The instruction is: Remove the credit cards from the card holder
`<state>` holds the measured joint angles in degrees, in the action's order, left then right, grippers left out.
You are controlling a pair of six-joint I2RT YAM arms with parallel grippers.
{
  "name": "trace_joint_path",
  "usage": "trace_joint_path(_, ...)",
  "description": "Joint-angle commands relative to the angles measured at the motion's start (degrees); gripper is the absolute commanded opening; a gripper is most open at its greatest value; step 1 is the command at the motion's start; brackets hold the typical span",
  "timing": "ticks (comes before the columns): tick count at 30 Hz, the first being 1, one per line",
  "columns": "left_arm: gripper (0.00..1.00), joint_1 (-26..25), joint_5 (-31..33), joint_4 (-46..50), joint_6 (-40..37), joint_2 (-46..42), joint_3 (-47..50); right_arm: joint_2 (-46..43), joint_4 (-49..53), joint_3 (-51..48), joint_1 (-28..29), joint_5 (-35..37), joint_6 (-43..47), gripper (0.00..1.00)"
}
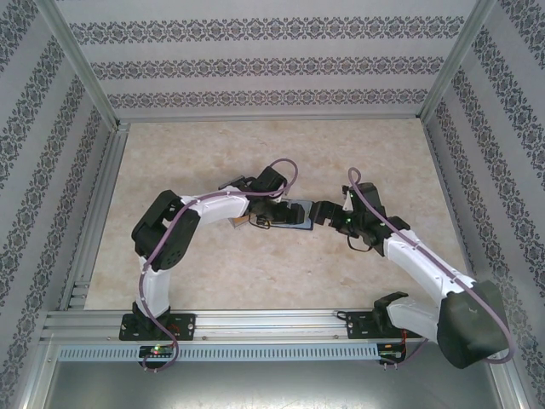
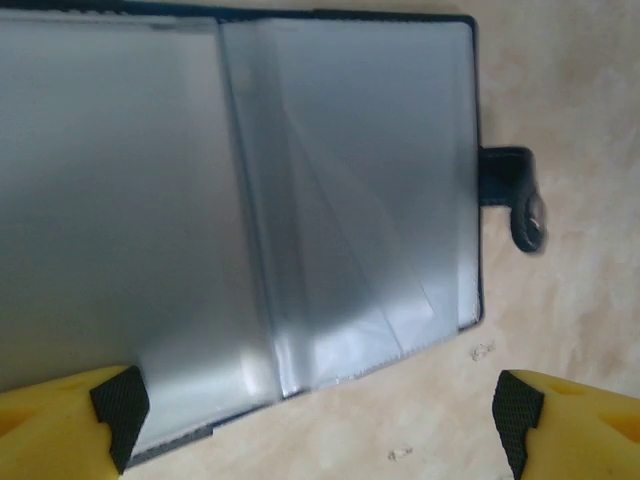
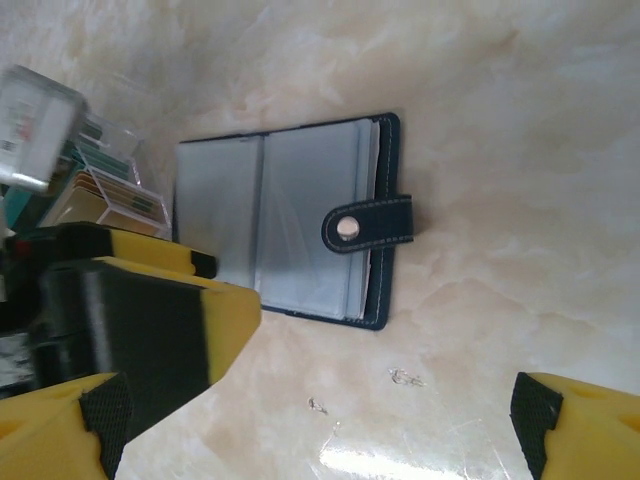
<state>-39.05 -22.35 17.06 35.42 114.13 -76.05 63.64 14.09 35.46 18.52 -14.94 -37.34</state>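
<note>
Open holder lies flat, widest left to right, tab pointing right. Right wrist view adds cards stacked beside its left edge. Left gripper and right gripper: jaws spread.

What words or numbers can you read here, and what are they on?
Nothing can be read.
Card holder: no writing shows on its pockets or tab.
Credit cards: print too blurred to read.
Pale block above the cards: dark marks, too blurred to read.

Dark card holder open flat, clear sleeves, credit cards piled beside
</note>
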Motion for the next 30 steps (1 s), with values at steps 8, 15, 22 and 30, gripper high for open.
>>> trace_joint_path(8,0.93,-1.91,-5.51,-3.82,3.43,0.98,-2.52,-2.12,1.23,-2.06,-0.86,1.45,-0.89,0.98)
trace_joint_path(15,0.95,-1.67,1.75,1.33,-0.06,-5.51,-3.19,-1.03,0.9,-1.47,-0.85,0.45,0.01,0.98)
trace_joint_path(22,0.99,0.02,23.32,5.24,-3.8,-23.36,4.4,-1.79,1.46,0.21,-0.93,3.62,2.3,0.98)
trace_joint_path(30,0.99,6.47,51.42,9.13,-4.59,-45.31,19.26,-4.79,2.34,2.35,-1.12,17.89,9.91,0.98)
